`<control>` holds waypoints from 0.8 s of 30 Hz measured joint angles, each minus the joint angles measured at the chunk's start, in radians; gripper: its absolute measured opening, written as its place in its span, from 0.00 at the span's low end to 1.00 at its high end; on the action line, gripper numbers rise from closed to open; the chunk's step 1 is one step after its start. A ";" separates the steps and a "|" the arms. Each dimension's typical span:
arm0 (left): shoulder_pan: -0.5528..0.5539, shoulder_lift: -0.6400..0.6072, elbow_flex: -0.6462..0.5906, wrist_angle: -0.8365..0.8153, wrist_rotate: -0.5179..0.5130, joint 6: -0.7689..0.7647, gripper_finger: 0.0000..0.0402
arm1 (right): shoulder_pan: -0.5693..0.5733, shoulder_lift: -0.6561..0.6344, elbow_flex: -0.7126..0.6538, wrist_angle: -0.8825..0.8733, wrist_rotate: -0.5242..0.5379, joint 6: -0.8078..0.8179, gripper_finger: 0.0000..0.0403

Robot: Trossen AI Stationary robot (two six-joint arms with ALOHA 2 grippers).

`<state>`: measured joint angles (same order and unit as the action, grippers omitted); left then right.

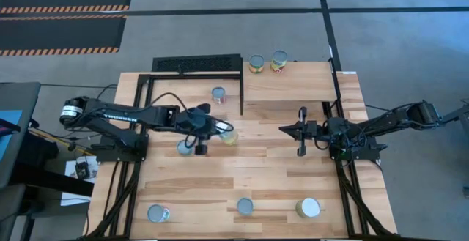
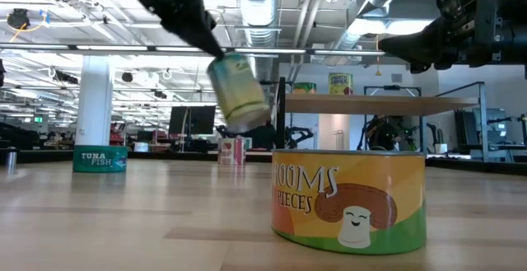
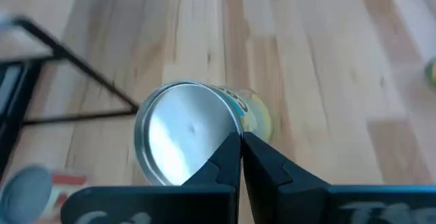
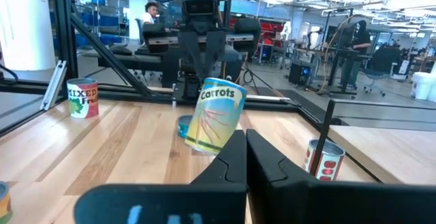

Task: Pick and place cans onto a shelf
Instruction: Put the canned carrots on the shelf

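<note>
Carrots can (image 4: 214,115) is hanging tilted above the bench (image 1: 293,175) middle, the left end effector (image 1: 212,127) grasping it. Right end effector (image 1: 300,131) is waiting clenched, empty, toward the bench's right edge, near the shelf (image 1: 293,87).

High view: straight down over the whole desk (image 1: 242,175). Low view: level at desk height, close behind a mushroom can (image 2: 348,201), facing the room. Left wrist view: down past closed fingers (image 3: 228,166), close on a carrots can (image 3: 194,132). Right wrist view: across the desk; same carrots can shared by all four.
</note>
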<state>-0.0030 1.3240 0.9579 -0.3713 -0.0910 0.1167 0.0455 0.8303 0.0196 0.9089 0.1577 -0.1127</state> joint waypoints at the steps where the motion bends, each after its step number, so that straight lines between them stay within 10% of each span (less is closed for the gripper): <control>1: -0.003 0.006 0.000 0.021 -0.001 -0.005 0.00 | 0.000 0.000 0.000 0.000 0.000 0.000 0.03; 24: -0.021 0.456 0.293 0.194 0.042 0.062 0.00 | 0.000 0.000 0.002 0.008 -0.002 0.000 0.03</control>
<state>-0.0238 1.7804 1.2508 -0.1775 -0.0489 0.1791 0.0456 0.8302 0.0212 0.9173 0.1558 -0.1131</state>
